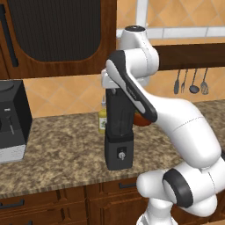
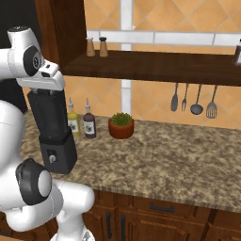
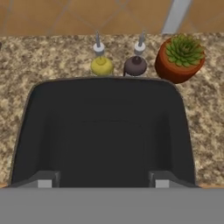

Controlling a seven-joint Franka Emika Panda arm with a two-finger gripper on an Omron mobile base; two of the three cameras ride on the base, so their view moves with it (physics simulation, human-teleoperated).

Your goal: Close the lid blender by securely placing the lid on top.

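A tall black blender (image 1: 118, 132) with a dark smoky square jar stands upright, long axis vertical, on the speckled granite table (image 2: 164, 155), its round knob facing the cameras. No readable writing shows; bottle labels are too small. The hand view shows the jar's top, but the lid cannot be made out. The gripper (image 3: 103, 183) is right at the jar's top; its fingers are wide apart. At 12 o'clock in the hand view stand a yellow bottle (image 3: 101, 64), a dark bottle (image 3: 135, 64) and a potted succulent (image 3: 180, 59).

Hand view straight down onto blender (image 3: 105, 131)

You see a black blender (image 1: 119, 132) on speckled brown granite counter (image 2: 179, 160), beside yellow bottle (image 3: 102, 65) and terracotta succulent pot (image 3: 178, 59).
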